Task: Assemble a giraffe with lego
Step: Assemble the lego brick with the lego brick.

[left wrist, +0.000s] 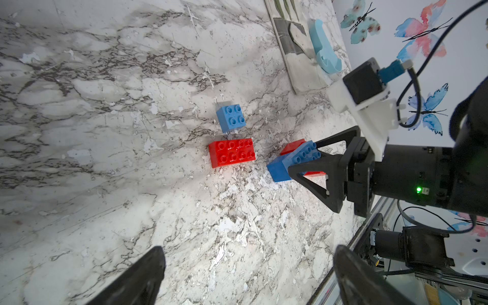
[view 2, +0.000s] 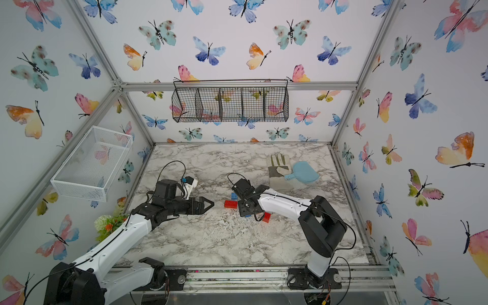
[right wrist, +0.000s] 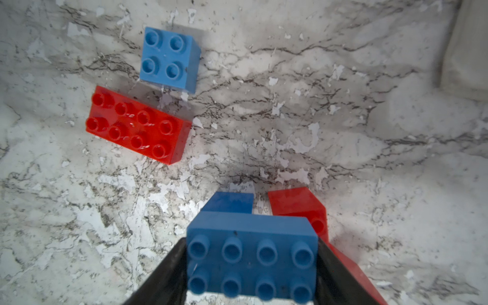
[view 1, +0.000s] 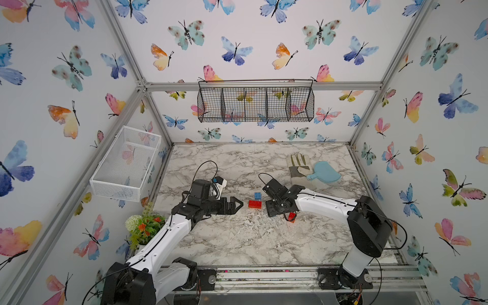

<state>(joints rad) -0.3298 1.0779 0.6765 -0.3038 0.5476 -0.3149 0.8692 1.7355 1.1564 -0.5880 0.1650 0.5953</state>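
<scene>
A: Both top views: where is the lego (view 1: 258, 195) lying?
B: Around the middle of the surface (view 1: 237, 237); the long red brick (view 1: 254, 203) is lying near the left gripper (view 1: 239, 203).
A: Left wrist view?
B: That gripper is gaping empty; the right gripper (left wrist: 301, 158), jaws half apart, is clamping the long blue brick (left wrist: 306, 150), tilted.
A: Right wrist view?
B: Three blue bricks, three red; a skewed press is risking shoving the unbraced dark blue brick aside.
</scene>
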